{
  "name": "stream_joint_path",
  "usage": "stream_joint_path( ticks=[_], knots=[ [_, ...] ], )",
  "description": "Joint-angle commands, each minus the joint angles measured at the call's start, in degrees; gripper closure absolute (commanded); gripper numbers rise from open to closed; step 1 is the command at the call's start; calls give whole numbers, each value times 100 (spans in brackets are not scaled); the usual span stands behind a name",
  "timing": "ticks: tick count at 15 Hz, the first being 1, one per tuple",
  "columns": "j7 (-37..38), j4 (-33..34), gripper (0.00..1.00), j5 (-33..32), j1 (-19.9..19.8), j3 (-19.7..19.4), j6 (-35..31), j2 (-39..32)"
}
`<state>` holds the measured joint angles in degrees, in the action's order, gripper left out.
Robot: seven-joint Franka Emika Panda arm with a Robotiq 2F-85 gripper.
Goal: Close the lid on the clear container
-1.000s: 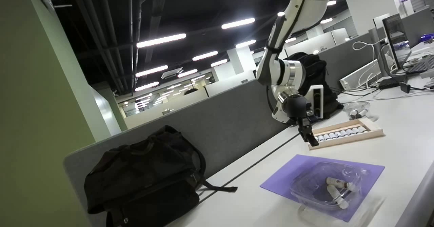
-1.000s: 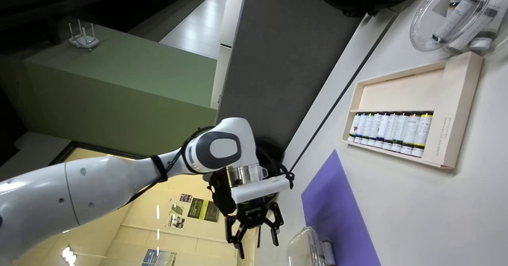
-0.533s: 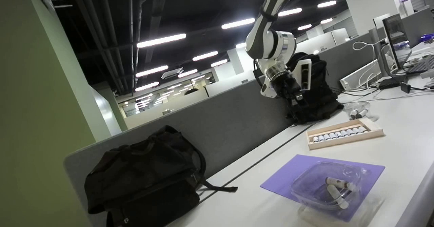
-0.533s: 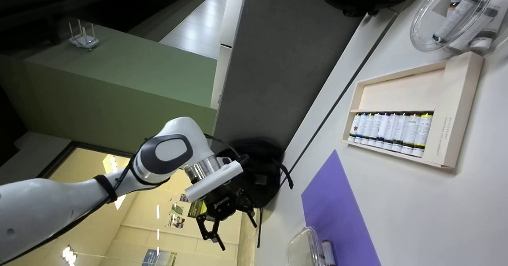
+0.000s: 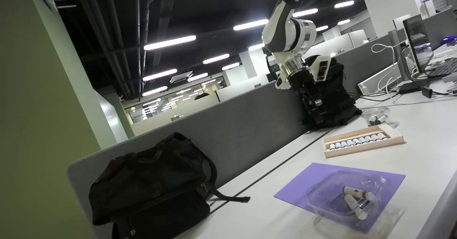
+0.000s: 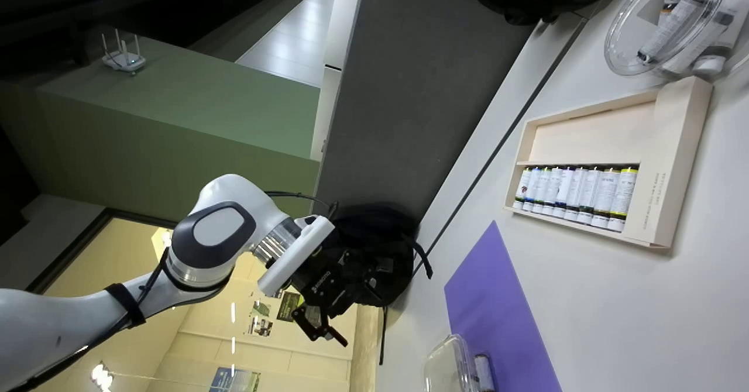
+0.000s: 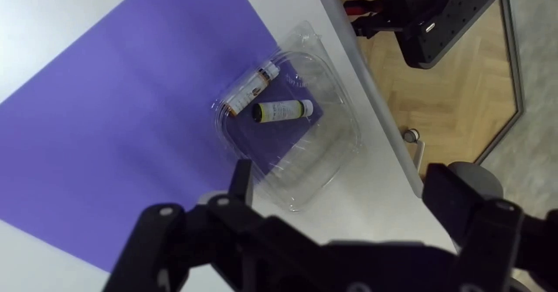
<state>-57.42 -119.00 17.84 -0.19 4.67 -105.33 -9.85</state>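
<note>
Robot arm (image 6: 216, 234) with tool (image 7: 340, 174): raised farther above the desk (image 6: 632, 310) than a second ago, tool's two jaws set wide apart. Below the tool, flat on the desk: one purple sheet (image 7: 109, 100); also below, well apart from the tool, one clear container (image 7: 305, 152) straddling a corner of that sheet, its lid not distinguishable from the rest of the see-through plastic. Inside the container, beneath the tool: one orange-banded tube (image 7: 251, 92) and one yellow-banded tube (image 7: 283, 110), both lying down, white-labelled.
</note>
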Motion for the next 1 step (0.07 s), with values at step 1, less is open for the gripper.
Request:
stream_joint_path(
  ticks=[1],
  knots=[
    [2, 12, 0, -1, 5, -2, 14, -22]
  ],
)
